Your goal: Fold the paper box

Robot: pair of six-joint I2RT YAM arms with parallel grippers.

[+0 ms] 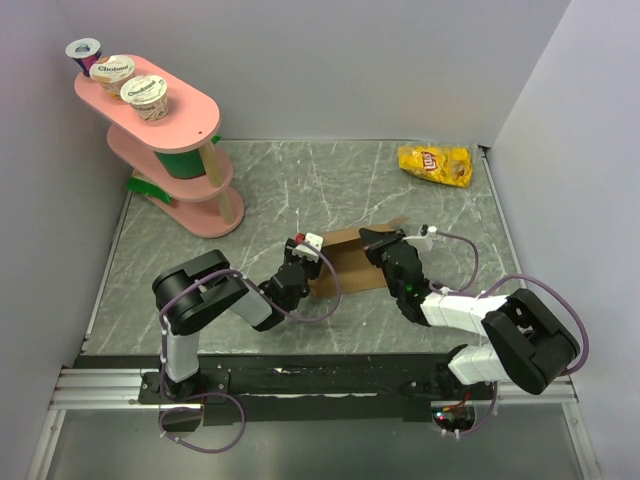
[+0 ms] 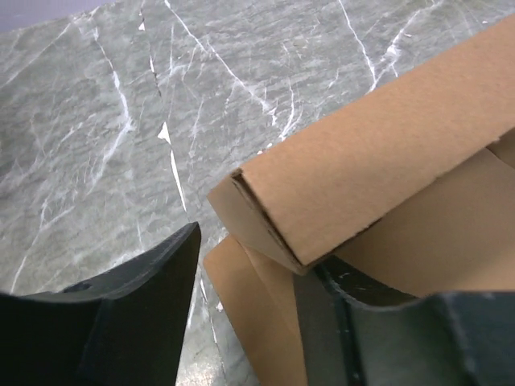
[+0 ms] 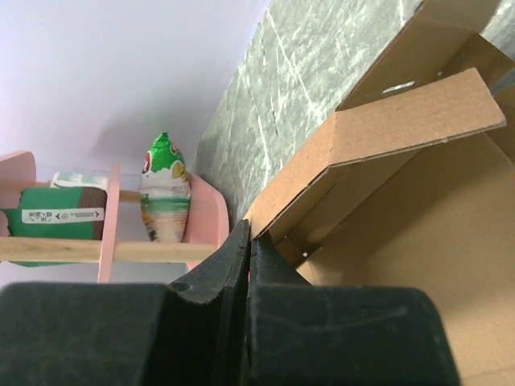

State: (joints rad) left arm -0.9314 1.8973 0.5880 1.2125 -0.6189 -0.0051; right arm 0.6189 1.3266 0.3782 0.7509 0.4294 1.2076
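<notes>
Grey marble tabletop, arm bases along the near edge, work just beyond them. Nearest the bases, the left end effector is half spread and straddles the rolled-over edge of a flap on the paper box. One finger lies against the cardboard, the other finger stands off it with bare marble in the gap, so no pinch yet. The right end effector has its fingers closed with thin cardboard between them, tips pinching a wall edge at the box's right side (a brace, I'd guess). The box sits mid-tabletop between both arms, open, flaps not tucked. To do this step well I'd seat the left deeper over the flap before clamping, grip the doubled layer, then swing about the crease rather than pull. Right should hold pressure so the box can't slide. Farther back, the yellow chip bag and pink shelf are well apart from the work.
</notes>
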